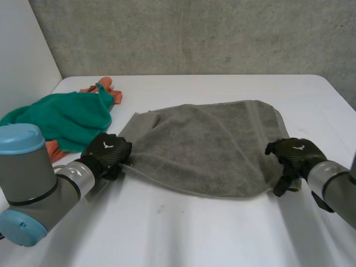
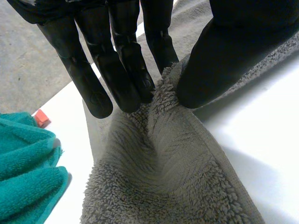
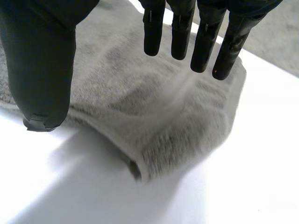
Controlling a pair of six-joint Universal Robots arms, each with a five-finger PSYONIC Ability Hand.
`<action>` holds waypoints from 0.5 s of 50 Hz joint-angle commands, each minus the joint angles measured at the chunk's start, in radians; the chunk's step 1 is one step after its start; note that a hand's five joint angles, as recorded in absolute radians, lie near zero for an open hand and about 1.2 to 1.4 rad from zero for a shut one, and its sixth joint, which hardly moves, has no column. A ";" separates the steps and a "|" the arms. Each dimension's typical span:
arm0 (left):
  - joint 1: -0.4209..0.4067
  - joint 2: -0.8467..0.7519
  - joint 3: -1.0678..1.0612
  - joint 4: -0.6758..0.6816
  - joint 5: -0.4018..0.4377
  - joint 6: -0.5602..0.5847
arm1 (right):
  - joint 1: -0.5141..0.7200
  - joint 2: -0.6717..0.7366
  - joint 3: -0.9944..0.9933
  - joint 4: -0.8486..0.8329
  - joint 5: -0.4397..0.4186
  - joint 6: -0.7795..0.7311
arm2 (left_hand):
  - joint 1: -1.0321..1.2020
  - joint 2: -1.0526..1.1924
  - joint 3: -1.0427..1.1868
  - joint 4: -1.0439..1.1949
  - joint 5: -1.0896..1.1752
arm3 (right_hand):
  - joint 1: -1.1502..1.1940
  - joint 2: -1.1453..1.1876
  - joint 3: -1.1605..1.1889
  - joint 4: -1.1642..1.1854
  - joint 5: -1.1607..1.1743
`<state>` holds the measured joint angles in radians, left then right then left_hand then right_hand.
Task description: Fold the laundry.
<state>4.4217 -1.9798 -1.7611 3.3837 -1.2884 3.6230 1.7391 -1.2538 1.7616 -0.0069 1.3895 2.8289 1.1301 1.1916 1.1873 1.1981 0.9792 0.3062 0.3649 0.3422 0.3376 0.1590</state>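
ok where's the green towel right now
In the head view the green towel lies at the left side of the table, on an orange cloth, just beyond the left robot hand and left of the grey towel.

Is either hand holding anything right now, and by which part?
The left hand pinches the grey terry towel at its left edge. The right hand is open over its right end.

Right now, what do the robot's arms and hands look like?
The left arm is thick grey cylinders with a rounded light-blue cap; the right arm is grey too. The left hand and right hand are black, each with a white winged emblem on its back, slim segmented fingers and a broad thumb.
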 commanded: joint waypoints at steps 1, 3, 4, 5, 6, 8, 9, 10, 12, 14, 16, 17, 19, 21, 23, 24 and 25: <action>0.010 0.004 0.011 0.000 0.000 -0.007 | -0.096 -0.053 0.107 -0.034 -0.059 0.026 | 0.266 0.205 0.209 0.198 0.243 | 0.087 0.028 0.051 0.056 0.060; 0.012 0.002 0.012 0.000 0.000 -0.007 | -0.118 -0.059 0.122 -0.051 -0.086 0.026 | 0.266 0.205 0.209 0.198 0.243 | 0.093 0.034 0.057 0.062 0.066; 0.012 0.002 0.012 0.000 0.000 -0.007 | -0.128 -0.059 0.128 -0.059 -0.098 0.026 | 0.266 0.205 0.209 0.198 0.243 | 0.096 0.037 0.060 0.064 0.068; 0.012 0.002 0.012 0.000 0.000 -0.007 | -0.142 -0.059 0.139 -0.068 -0.122 0.026 | 0.266 0.205 0.209 0.198 0.243 | 0.102 0.043 0.066 0.070 0.074; 0.012 0.002 0.012 0.000 0.000 -0.007 | -0.148 -0.059 0.142 -0.070 -0.132 0.026 | 0.266 0.205 0.209 0.198 0.243 | 0.107 0.049 0.072 0.076 0.080; 0.012 0.001 0.012 0.000 0.000 -0.009 | -0.153 -0.059 0.147 -0.073 -0.150 0.024 | 0.266 0.205 0.209 0.198 0.243 | 0.128 0.069 0.092 0.097 0.101; 0.010 0.001 0.012 0.000 0.001 -0.007 | -0.155 -0.055 0.147 -0.079 -0.165 0.024 | 0.266 0.205 0.209 0.198 0.243 | 0.151 0.093 0.115 0.120 0.124; 0.010 0.001 0.012 0.000 0.001 -0.007 | -0.155 -0.049 0.147 -0.085 -0.171 0.024 | 0.266 0.205 0.209 0.198 0.243 | 0.160 0.102 0.124 0.129 0.133; 0.008 -0.001 0.014 0.000 0.001 -0.007 | -0.153 -0.026 0.141 -0.102 -0.178 0.026 | 0.266 0.205 0.209 0.198 0.243 | 0.193 0.134 0.157 0.161 0.165; 0.007 -0.001 0.014 0.000 0.000 -0.007 | -0.145 0.025 0.122 -0.133 -0.175 0.024 | 0.266 0.205 0.209 0.198 0.243 | 0.257 0.198 0.221 0.226 0.230; 0.008 -0.001 0.012 0.000 0.000 -0.007 | -0.145 0.043 0.107 -0.142 -0.175 0.024 | 0.266 0.205 0.209 0.198 0.243 | 0.286 0.228 0.251 0.255 0.259; 0.008 -0.001 0.012 0.000 0.000 -0.009 | -0.145 0.051 0.098 -0.142 -0.175 0.024 | 0.266 0.205 0.209 0.198 0.243 | 0.310 0.251 0.274 0.279 0.283; 0.010 -0.001 0.011 0.000 0.000 -0.009 | -0.145 0.074 0.072 -0.143 -0.170 0.024 | 0.266 0.205 0.209 0.198 0.243 | 0.369 0.310 0.333 0.337 0.341; 0.010 0.001 0.009 0.000 -0.002 -0.009 | -0.145 0.099 0.055 -0.143 -0.167 0.024 | 0.266 0.205 0.209 0.198 0.243 | 0.416 0.357 0.380 0.384 0.388; 0.010 0.004 0.009 -0.001 -0.002 -0.009 | -0.145 0.128 0.026 -0.140 -0.159 0.024 | 0.266 0.205 0.209 0.198 0.243 | 0.676 0.617 0.640 0.645 0.649; 0.010 0.006 0.009 -0.001 -0.002 -0.009 | -0.145 0.132 0.018 -0.139 -0.156 0.024 | 0.266 0.205 0.209 0.198 0.243 | 0.822 0.764 0.786 0.791 0.795; 0.010 0.007 0.009 -0.001 -0.002 -0.009 | -0.145 0.132 0.010 -0.136 -0.150 0.024 | 0.266 0.205 0.209 0.198 0.243 | 1.019 0.960 0.983 0.987 0.991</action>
<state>4.4307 -1.9795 -1.7502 3.3838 -1.2890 3.6145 1.5926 -1.1772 1.8360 -0.1501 1.2170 2.8530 1.1301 1.1916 1.1873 1.1983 0.9792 0.5936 0.6820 0.6819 0.6809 0.4803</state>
